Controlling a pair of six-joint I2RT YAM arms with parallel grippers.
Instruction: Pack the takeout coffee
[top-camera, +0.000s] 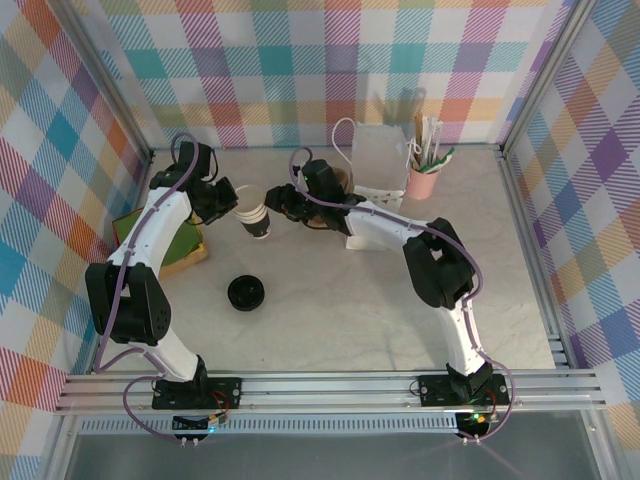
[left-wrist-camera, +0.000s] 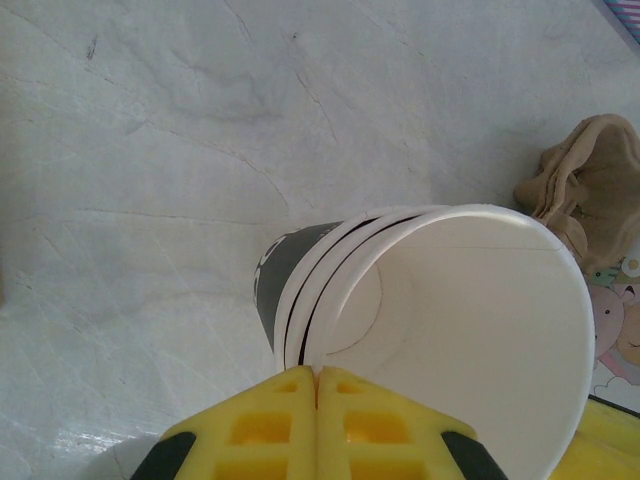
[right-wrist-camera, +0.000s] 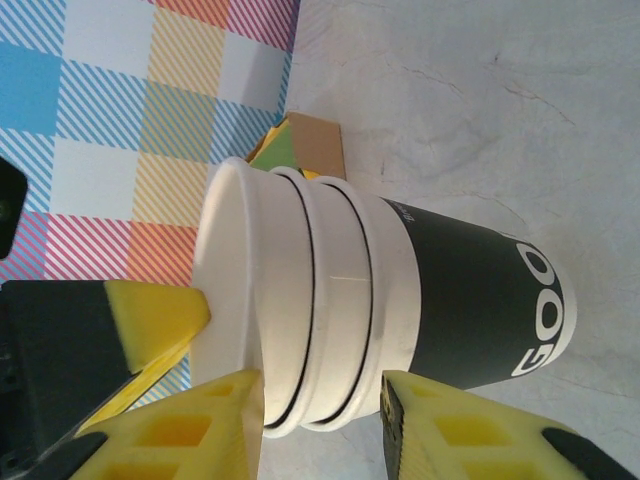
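Takeout coffee (top-camera: 245, 292): nested cups between the hands, with a loose round black lid sitting alone on the bench (top-camera: 350, 310), nearer the arm bases than either hand. From above, the lid has no cup body under it. Judged light, thin-walled and easily crushed, with a slick loose lid. Take hold gently around the body, below the rims. Left hand (left-wrist-camera: 317, 378) clenched on the innermost rim of the nested cups (right-wrist-camera: 450, 290); right hand (right-wrist-camera: 320, 400) clamped across their outer rims.

Plaid walls (top-camera: 300, 60), pale marbled table (top-camera: 350, 330)
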